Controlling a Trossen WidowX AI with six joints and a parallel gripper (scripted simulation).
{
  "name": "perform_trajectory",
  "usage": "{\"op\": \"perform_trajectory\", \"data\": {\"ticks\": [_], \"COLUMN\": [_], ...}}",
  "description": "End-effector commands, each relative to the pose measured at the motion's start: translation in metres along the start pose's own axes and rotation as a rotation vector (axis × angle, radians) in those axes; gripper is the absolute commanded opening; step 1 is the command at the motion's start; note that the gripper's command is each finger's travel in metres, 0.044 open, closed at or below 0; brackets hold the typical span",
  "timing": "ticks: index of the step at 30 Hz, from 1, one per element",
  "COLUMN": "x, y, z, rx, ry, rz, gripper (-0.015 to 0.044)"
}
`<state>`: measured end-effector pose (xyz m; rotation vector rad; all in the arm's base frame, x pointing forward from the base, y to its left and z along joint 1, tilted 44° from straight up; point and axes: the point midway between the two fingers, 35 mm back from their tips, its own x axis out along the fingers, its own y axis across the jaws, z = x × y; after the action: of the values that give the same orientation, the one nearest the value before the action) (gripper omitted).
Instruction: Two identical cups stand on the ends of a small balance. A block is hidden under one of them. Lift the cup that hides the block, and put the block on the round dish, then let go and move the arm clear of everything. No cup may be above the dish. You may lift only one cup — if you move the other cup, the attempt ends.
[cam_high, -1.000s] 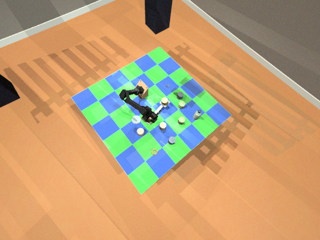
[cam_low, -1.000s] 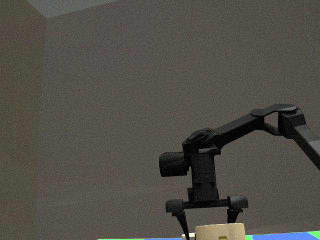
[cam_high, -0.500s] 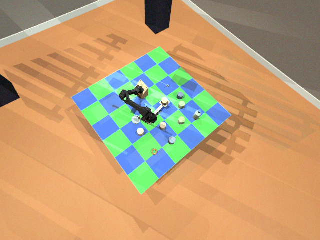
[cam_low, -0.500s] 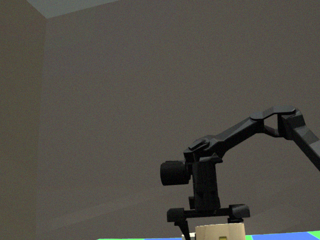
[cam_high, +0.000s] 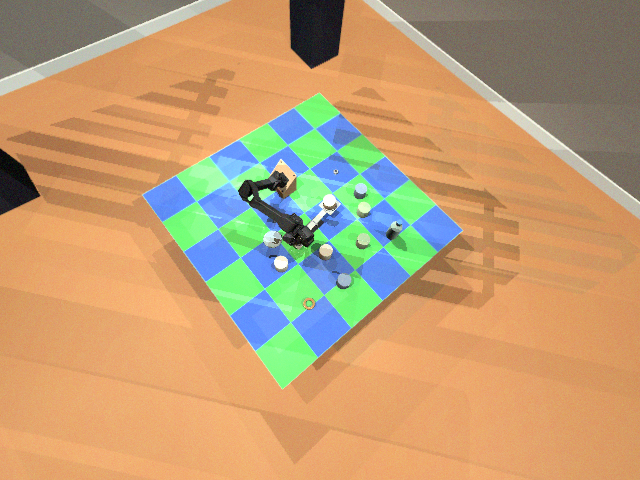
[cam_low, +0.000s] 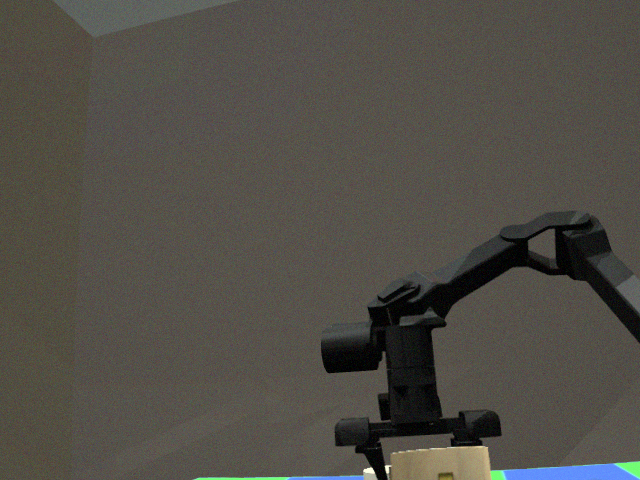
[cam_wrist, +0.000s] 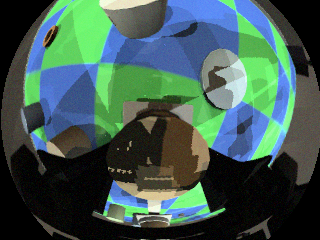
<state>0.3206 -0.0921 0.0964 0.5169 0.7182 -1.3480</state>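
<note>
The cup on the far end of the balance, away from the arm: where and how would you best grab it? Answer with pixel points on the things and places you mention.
I'd grip the side wall of the far cup (cam_high: 329, 202), coming straight down with the pincer (cam_high: 298, 244) (cam_wrist: 158, 142) open. It stands upright, round and flat-topped, with no handle showing, so opposite sides should suit two fingers.
</note>
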Motion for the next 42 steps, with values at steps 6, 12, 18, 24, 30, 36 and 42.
{"op": "perform_trajectory", "data": {"ticks": [6,12,18,24,30,36,42], "x": [-0.007,-0.014,-0.022,-0.029,-0.037,-0.045,-0.052], "y": [0.002,0.003,0.005,0.006,0.007,0.007,0.008], "z": [0.000,-0.001,-0.001,-0.001,-0.001,-0.002,-0.002], "rx": [-0.003,-0.003,-0.003,-0.003,-0.003,-0.004,-0.004], "ry": [0.001,0.003,0.005,0.006,0.008,0.009,0.010], "rz": [-0.001,0.000,0.000,0.000,0.001,0.001,0.001], "gripper": [0.0045,0.0000,0.0000,0.0000,0.0000,0.0000,0.0000]}}
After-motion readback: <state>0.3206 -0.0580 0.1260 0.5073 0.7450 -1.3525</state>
